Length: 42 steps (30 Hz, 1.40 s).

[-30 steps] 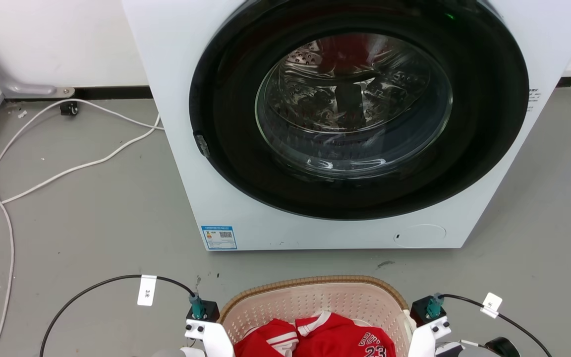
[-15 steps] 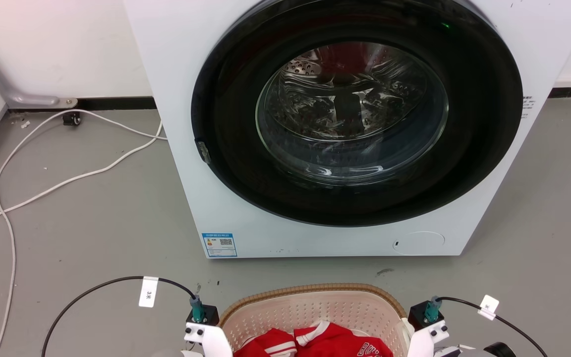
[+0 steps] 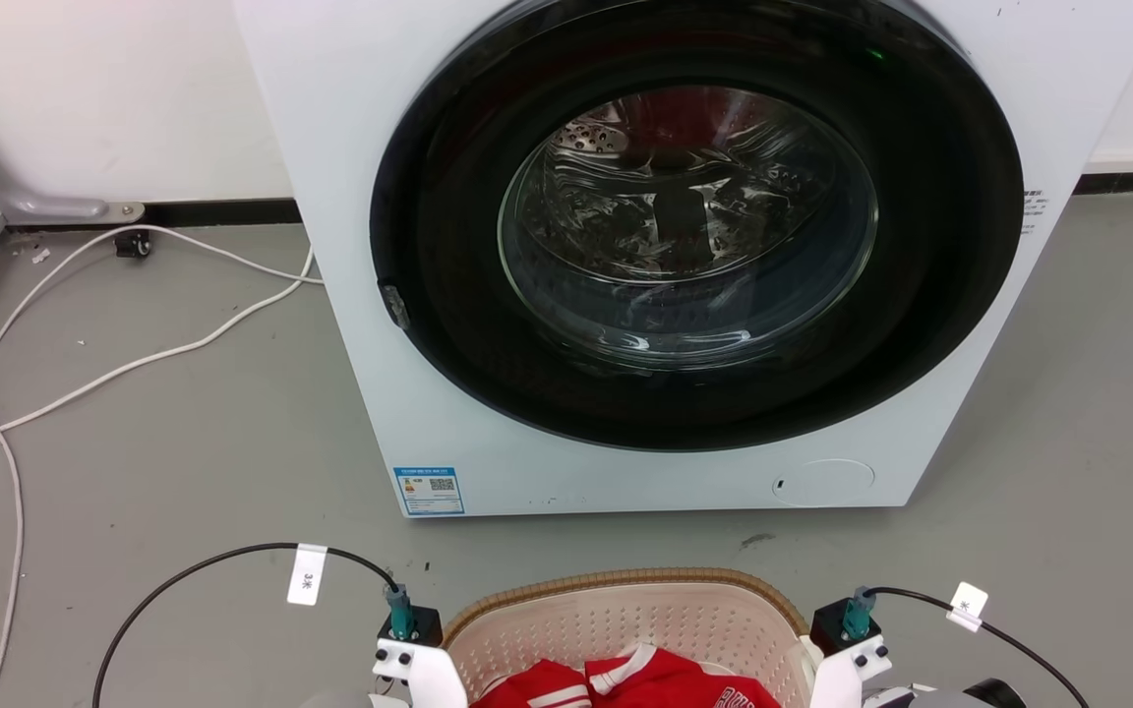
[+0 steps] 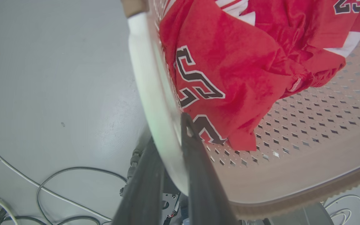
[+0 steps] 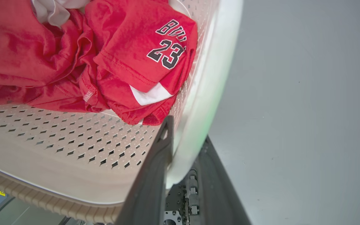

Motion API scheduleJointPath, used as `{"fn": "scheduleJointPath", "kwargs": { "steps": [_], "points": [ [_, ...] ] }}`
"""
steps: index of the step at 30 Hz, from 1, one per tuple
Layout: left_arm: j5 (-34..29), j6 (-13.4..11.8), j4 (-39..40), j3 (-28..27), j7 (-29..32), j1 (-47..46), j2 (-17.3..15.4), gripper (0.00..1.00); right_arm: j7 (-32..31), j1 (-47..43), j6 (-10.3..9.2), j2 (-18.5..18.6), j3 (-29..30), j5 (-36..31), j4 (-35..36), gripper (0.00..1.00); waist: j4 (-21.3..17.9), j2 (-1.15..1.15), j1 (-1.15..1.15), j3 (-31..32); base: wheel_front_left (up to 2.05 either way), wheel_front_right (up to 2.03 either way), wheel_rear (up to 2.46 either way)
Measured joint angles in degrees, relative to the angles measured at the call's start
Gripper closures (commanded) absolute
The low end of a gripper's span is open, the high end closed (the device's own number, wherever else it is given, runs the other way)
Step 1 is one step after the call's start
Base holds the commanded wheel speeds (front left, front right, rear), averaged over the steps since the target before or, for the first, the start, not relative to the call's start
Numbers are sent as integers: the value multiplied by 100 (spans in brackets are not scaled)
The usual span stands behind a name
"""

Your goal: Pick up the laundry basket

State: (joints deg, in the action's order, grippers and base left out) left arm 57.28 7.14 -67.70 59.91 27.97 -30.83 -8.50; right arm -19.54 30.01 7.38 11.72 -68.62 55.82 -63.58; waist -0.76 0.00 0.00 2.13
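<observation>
The left jaws are clamped over the white left handle (image 4: 150, 97) of the laundry basket (image 3: 626, 610), the right jaws over its right handle (image 5: 209, 93). The basket, holding a red jersey (image 5: 130, 53), is nearest, centred before the washer (image 3: 350, 295).

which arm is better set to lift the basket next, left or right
Neither: the left gripper grips the left handle of the laundry basket, the right gripper its right handle, each with a finger either side. A level lift likely needs both.
</observation>
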Motion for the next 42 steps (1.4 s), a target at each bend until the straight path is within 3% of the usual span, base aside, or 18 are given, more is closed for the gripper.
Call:
{"fn": "scheduleJointPath", "kwargs": {
  "steps": [42],
  "points": [
    [850, 0, 120, 812, 287, -68, -126, 100, -221, 71, 0, 41, -457, 483, 30, 100, -98, 0, 0, 40, 0, 0, 0]
  ]
}}
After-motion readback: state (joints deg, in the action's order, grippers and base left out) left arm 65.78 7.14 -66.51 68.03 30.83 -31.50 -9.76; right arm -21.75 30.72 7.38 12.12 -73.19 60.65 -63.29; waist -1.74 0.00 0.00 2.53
